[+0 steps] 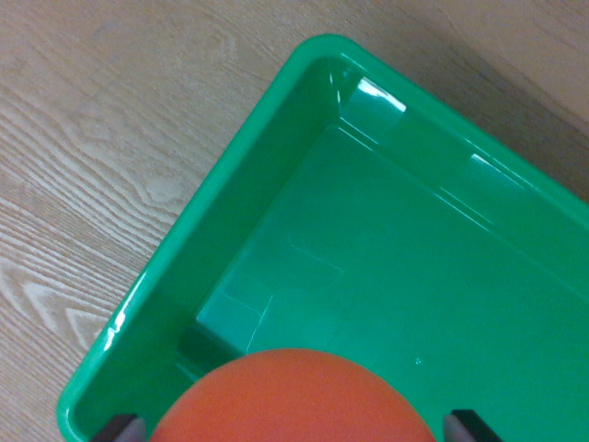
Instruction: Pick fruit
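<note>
At the bottom edge of the wrist view your gripper (293, 425) showed only as two dark fingertips (123, 427), one at each side, with an orange fruit (293, 398) filling the space between them. The jaws looked clamped on that fruit, one finger against each flank, though the contact points themselves sat at the frame edge and were hard to read.

Below and beyond the fruit lay a green plastic bin (230, 175), its floor bare and glossy, with one rounded corner toward the top of the view. The fruit hung over the bin's interior, near the wall on the wrist view's left rather than over the centre. Outside the bin you had a pale wood-grain table (101, 138).

You appeared to be at the placing stage, with the fruit carried over the bin and not yet let go.

The risks were these. A round, smooth fruit held on two narrow fingers could slip or rotate out if you moved sharply. Releasing from height could make it bounce or roll on the slick floor. Because it sat close to the left wall, a drift that way could knock the rim or drop the fruit onto the table.
</note>
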Robot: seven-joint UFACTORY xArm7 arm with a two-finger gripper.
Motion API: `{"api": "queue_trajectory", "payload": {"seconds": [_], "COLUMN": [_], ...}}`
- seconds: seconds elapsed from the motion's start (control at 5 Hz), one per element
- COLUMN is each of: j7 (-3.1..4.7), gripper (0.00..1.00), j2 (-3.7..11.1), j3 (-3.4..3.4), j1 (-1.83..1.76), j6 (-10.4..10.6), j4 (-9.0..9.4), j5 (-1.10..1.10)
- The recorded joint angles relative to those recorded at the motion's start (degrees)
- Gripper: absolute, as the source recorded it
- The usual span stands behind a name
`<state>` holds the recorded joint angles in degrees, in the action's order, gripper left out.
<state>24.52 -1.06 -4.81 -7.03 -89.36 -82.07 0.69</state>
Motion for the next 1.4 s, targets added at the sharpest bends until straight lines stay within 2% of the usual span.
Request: {"api": "queue_trajectory", "payload": {"seconds": [0.2,0.4,0.6,0.8,1.4], "j7": [0.0,0.02,0.02,0.04,0.05], "gripper": [1.0,1.0,1.0,1.0,1.0], "j2": [0.0,-0.42,-0.42,-0.76,-1.0], "j3": [0.0,-0.01,-0.01,-0.01,-0.02], "j1": [0.0,0.01,0.01,0.02,0.03], "j6": [0.0,-1.22,-1.22,-2.21,-2.89], "j4": [0.0,-0.8,-0.8,-1.45,-1.9], "j5": [0.0,0.04,0.04,0.07,0.09]}}
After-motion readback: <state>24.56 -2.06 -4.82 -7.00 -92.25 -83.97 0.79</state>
